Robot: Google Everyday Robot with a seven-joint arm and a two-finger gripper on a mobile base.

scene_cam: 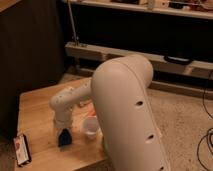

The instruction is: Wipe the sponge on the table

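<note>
The light wooden table [35, 107] fills the lower left of the camera view. My white arm reaches over it from the right, with its wrist [62, 107] pointing down. The gripper [64, 134] is at the table surface, shut on the small blue sponge [64, 140], which presses on the wood near the front edge. Only the sponge's lower part shows below the dark fingers.
A clear cup [90, 126] stands just right of the gripper. A black-and-red flat device [21, 149] lies at the table's front left corner. Something orange [84, 104] peeks out behind the arm. A dark shelf [150, 30] runs along the back, and cables [205, 142] lie on the floor to the right.
</note>
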